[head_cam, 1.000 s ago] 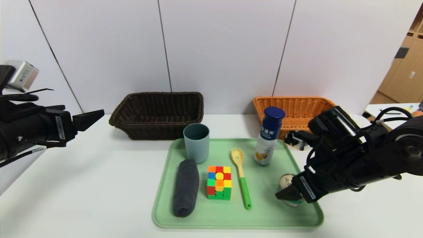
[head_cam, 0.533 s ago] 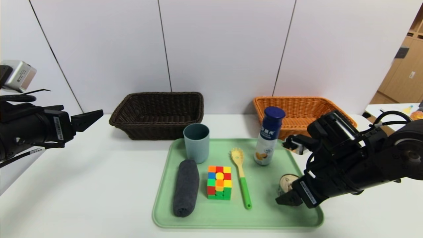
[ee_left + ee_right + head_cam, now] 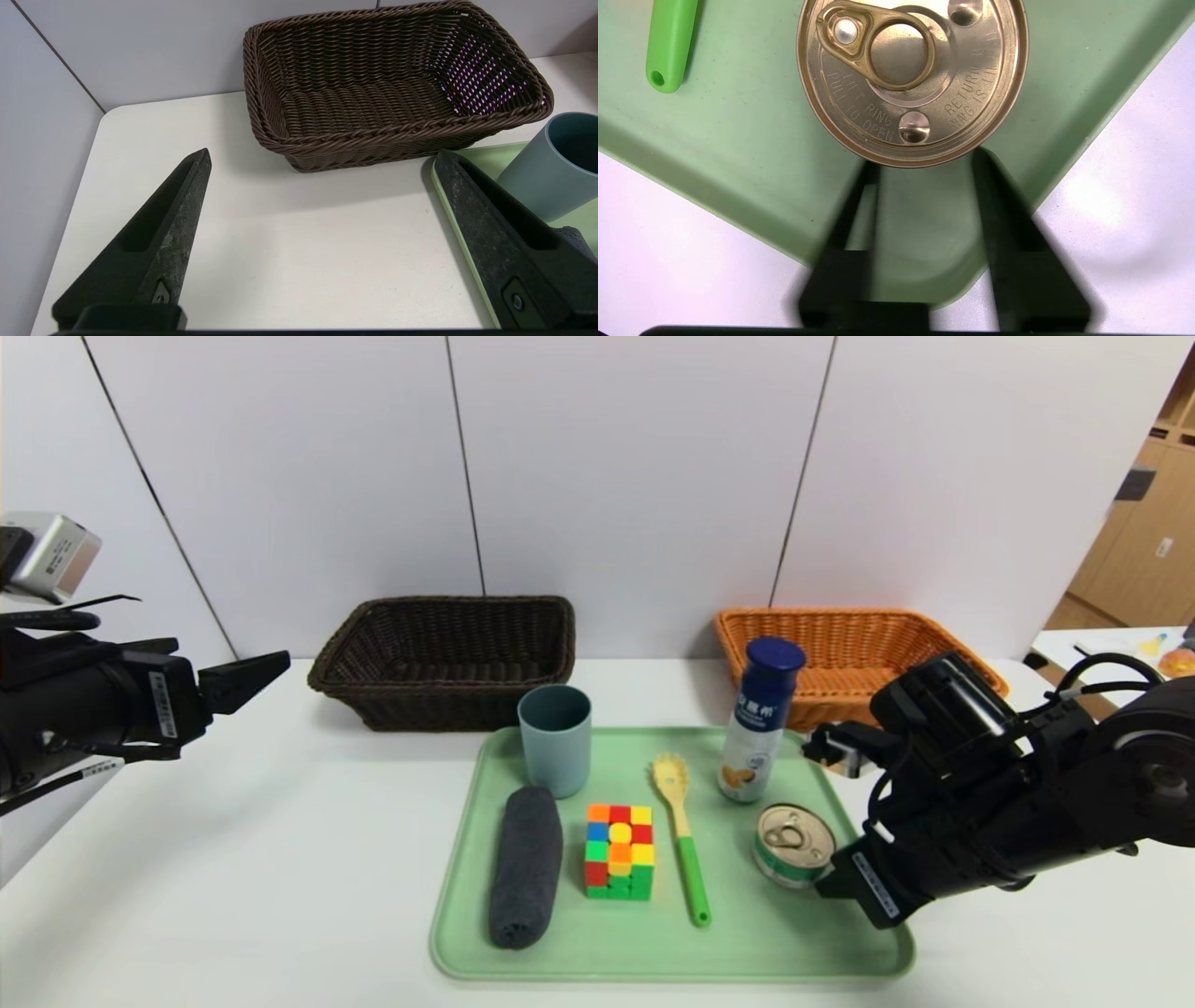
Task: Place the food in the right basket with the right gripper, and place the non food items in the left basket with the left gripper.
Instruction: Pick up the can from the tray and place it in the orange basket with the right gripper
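White table, right gripper [image 3: 924, 163] part-open, tips under tin [image 3: 911, 79] rim

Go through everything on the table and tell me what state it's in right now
tin: upright, sealed, on tray
bottle: upright, capped
cup: upright
towel: rolled, lying flat
dark basket: nothing inside
orange basket: nothing visible inside
right hand: mostly closed beside tin
left hand: open, holding nothing

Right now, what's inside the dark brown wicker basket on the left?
Nothing shows inside the dark brown wicker basket: the left wrist view shows only its bare woven floor. Its near inside wall is hidden behind the rim. The open left gripper hovers short of it.
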Available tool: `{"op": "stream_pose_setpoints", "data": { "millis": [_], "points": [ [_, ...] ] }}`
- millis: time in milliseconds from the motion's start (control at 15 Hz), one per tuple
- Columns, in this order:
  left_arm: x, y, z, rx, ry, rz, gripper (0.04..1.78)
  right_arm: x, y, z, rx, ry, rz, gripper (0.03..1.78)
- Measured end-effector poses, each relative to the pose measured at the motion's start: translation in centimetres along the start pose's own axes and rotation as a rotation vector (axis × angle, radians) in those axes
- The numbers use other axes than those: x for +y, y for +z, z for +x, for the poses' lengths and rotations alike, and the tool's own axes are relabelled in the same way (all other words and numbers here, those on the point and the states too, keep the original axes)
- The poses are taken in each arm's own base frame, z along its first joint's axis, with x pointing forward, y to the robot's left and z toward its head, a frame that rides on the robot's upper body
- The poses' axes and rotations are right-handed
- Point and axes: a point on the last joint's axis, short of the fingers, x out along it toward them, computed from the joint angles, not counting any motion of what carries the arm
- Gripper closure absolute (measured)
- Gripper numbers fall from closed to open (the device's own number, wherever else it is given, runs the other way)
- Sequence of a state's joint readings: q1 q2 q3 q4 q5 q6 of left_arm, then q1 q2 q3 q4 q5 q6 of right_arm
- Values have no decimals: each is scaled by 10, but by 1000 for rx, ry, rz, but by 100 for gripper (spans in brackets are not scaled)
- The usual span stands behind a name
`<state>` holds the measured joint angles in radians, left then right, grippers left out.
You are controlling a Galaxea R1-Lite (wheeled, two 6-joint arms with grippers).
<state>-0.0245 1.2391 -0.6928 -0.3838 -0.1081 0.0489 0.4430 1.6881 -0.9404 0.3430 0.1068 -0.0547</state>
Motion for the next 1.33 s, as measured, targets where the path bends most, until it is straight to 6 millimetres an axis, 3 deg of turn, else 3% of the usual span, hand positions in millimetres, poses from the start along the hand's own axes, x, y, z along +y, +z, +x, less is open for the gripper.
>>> {"op": "stream_pose_setpoints", "data": {
  "millis": [400, 667, 800, 1000, 1333],
  "points": [
    [0, 0, -4, -7, 0, 0, 13, 3, -6, -7, -13, 3, -12, 176],
    [-1, 0, -8, -13, 2, -1, 13, 7, -29, -23, -104, -11, -81, 171],
    [-1, 0, -9, -17, 0, 1, 13, 7, -44, -25, -206, -53, -99, 134],
    [-1, 0, -12, -20, -1, 4, 13, 7, -62, -28, -337, -103, -108, 94],
    [-2, -5, -16, -11, -5, 4, 13, 8, -80, -23, -441, -102, -122, 54]
  ]
}}
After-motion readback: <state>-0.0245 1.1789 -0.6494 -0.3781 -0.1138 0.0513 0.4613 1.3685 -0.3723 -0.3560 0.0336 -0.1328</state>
